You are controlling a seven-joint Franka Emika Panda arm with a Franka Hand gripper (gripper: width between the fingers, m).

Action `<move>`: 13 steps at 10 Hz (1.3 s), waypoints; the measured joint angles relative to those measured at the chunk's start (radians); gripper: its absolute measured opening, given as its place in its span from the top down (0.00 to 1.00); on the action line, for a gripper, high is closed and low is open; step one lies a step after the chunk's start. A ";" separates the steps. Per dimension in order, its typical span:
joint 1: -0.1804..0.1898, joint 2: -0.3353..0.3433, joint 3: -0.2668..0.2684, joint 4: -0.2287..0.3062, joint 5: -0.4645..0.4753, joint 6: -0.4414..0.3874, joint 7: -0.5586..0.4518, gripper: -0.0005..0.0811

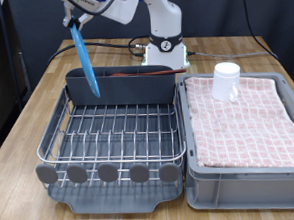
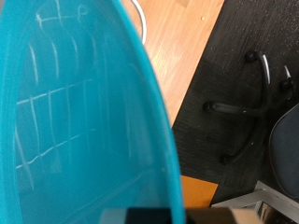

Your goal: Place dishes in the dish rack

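A: Item nearest the lens?

B: Light-blue plate (image 2: 75,121), filling the wrist view. Held on edge, upright, above the rear of the dish rack (image 1: 113,132), near its tall back compartment.

A: Gripper?

B: Gripper (image 1: 74,22) appears clamped on the plate's upper rim; fingers themselves barely show.

A: Handling note?

B: Keep the plate vertical and line its lower edge with a gap between the wires, so it seats rather than skids.

A: Other stock?

B: White mug (image 1: 225,81) upside down on the pink checked cloth in the grey tub (image 1: 241,179), well apart.

A: Anything else?

B: Wooden utensil lying across the top of the back compartment. Plate's lower edge possibly touching the compartment; unclear.
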 joint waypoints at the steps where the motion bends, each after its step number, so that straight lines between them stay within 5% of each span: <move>1: 0.000 0.014 -0.004 0.007 0.002 0.009 -0.007 0.96; 13: -0.007 0.135 -0.046 0.011 -0.006 0.109 -0.043 0.96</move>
